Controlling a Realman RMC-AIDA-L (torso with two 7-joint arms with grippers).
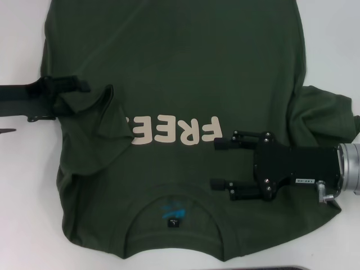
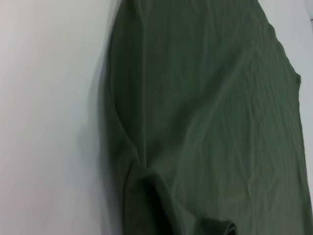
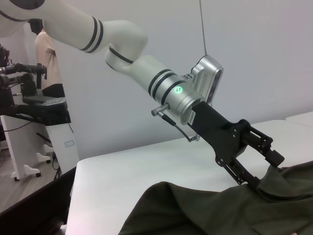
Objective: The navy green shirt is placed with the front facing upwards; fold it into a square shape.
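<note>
On a white table, head view, the navy green shirt lies flat, cream "FREE" lettering partly covered by a fold. The left gripper is open at the folded sleeve; the right gripper hovers, fingers apart. Left wrist view: wrinkled cotton. Right wrist view: grey wall behind.

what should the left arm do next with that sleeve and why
Probably grip it and carry it further across: the left tool is open at the sleeve, only partly folded over the lettering. The right tool hovers open above the chest.
</note>
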